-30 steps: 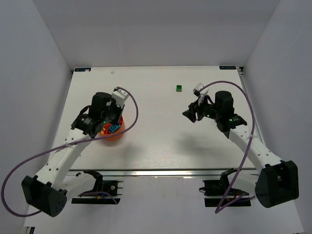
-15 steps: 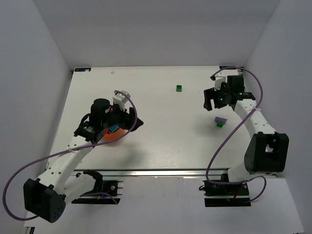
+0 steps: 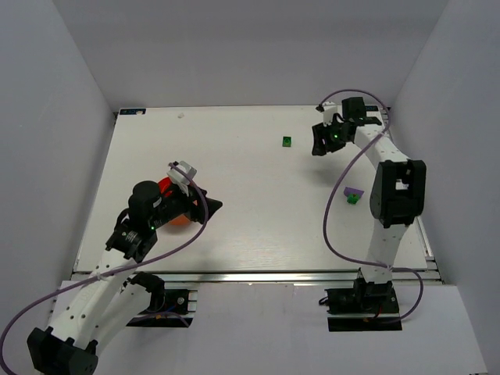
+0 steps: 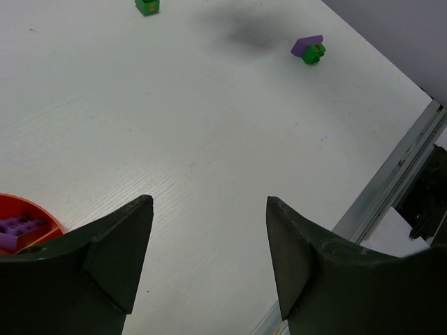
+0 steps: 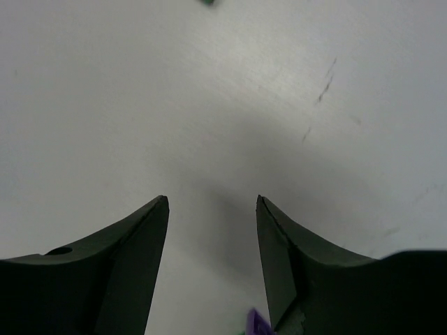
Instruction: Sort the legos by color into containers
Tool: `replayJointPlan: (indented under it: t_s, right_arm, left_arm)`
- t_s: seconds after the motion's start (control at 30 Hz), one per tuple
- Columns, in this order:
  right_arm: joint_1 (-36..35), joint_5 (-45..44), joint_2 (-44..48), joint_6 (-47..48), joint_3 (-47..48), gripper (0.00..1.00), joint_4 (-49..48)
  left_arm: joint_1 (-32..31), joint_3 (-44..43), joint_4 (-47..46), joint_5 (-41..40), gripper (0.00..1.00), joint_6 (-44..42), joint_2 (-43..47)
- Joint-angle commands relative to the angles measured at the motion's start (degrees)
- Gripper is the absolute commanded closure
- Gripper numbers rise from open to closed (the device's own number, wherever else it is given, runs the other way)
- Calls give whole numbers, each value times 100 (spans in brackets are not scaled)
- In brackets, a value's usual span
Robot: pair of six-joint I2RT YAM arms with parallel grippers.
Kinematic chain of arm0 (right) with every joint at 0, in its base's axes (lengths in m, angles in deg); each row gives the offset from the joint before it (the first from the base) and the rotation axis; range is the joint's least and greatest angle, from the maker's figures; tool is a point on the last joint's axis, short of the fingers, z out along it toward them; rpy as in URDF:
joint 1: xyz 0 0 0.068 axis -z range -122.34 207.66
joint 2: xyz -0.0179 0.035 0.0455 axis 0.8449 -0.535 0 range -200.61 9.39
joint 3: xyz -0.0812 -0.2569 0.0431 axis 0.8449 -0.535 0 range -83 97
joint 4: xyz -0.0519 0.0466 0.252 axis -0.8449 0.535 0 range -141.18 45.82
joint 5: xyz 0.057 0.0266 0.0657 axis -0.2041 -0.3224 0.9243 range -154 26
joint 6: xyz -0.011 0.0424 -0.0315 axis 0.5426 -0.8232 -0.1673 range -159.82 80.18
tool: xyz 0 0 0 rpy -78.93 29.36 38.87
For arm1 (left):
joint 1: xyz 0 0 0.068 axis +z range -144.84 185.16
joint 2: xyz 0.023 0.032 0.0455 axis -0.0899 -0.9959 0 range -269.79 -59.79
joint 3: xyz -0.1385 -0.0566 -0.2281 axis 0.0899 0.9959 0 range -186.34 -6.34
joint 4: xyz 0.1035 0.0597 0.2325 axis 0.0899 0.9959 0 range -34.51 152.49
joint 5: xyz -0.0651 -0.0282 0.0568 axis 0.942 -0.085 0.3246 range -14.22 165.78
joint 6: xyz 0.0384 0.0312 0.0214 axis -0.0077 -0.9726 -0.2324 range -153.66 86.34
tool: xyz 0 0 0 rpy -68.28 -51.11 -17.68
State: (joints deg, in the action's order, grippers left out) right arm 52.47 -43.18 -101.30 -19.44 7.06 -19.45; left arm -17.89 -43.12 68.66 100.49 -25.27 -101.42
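Jaws spread on my left claw (image 4: 209,209), beside the bowl (image 4: 38,211) holding, I think, a purple lego (image 4: 17,228). Right claw (image 5: 211,202) spread too, near the green lego (image 3: 287,141); purple-green pair (image 3: 353,195) lies apart. Earlier, left hung over that bowl, right nearer its base.

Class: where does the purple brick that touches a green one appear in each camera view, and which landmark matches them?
Top view: purple brick right of centre, beside the right arm.
Left wrist: upper right.
Right wrist: a purple sliver at the bottom edge, probably it.
Landmark: the lone green brick, at the top edge in the left wrist view.
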Motion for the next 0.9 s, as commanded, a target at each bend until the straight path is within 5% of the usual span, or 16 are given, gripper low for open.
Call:
replayJointPlan:
  t_s: [0.0,0.1,0.13,0.2,0.37,0.87]
  right_arm:
    - [-210,90,-811,-797,1064,41,-53]
    - [-368,-51,-1349,-1430,1584,33,-297]
    - [-403,-43,-1454,-1693,1637,21,-429]
    - [-543,-165,-1499,-1993,1637,11,-945]
    - [-798,-867,-1884,-2871,2032,11,-1362]
    - [-1291,-2555,-2668,-3576,2639,15,-1862]
  left_arm:
    - [20,65,-183,-177,25,-153,251]
    - [20,135,-271,-265,25,-170,401]
    - [20,153,-288,-282,25,-188,418]
    - [20,162,-306,-309,25,-205,445]
    - [20,179,-332,-388,24,-258,419]
    - [20,162,-253,-529,24,-337,199]
